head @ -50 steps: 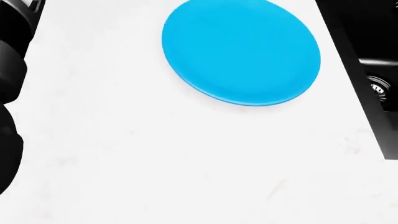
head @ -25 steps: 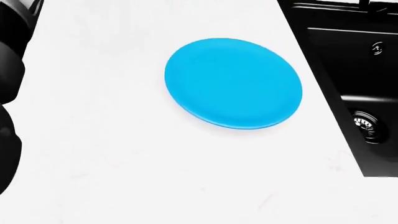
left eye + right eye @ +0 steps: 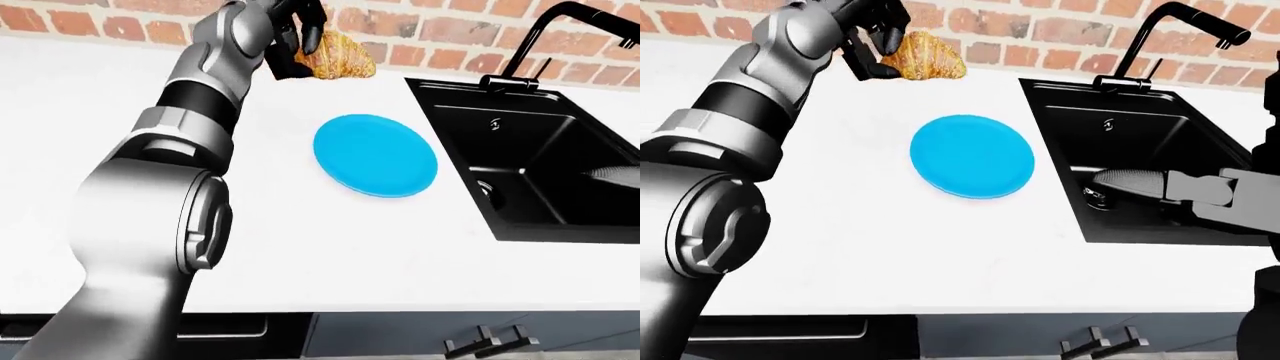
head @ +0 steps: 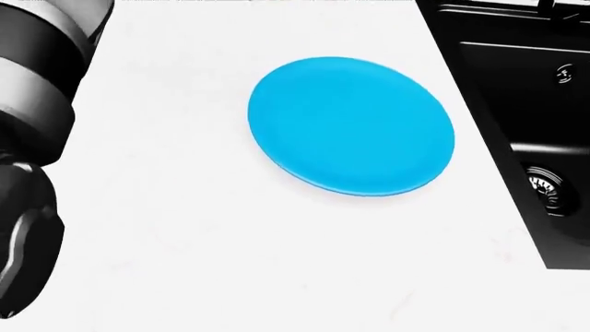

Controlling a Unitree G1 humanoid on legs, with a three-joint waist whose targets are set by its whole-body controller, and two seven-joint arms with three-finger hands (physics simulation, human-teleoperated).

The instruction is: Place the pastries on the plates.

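A golden croissant [image 3: 925, 58] is at the top of the white counter [image 3: 300, 232], close to the brick wall. My left hand [image 3: 878, 46] reaches up from the left, and its black fingers [image 3: 308, 30] close round the croissant's left end. A round blue plate [image 3: 375, 155] lies bare on the counter, below and a little right of the croissant; the head view shows the plate [image 4: 351, 124] with nothing on it. My right hand [image 3: 1125, 182] hovers over the sink, and I cannot make out how its fingers stand. No other pastry or plate shows.
A black sink [image 3: 540, 172] with a black faucet [image 3: 545, 30] is set into the counter right of the plate; its drain [image 4: 544, 187] shows in the head view. The brick wall [image 3: 440, 22] bounds the counter at the top. Dark cabinet fronts [image 3: 400, 341] sit below the counter edge.
The head camera tilted a second ago, sliding the plate down the picture and bringing in the sink; since then it holds still. My left arm now fills more of the left edge.
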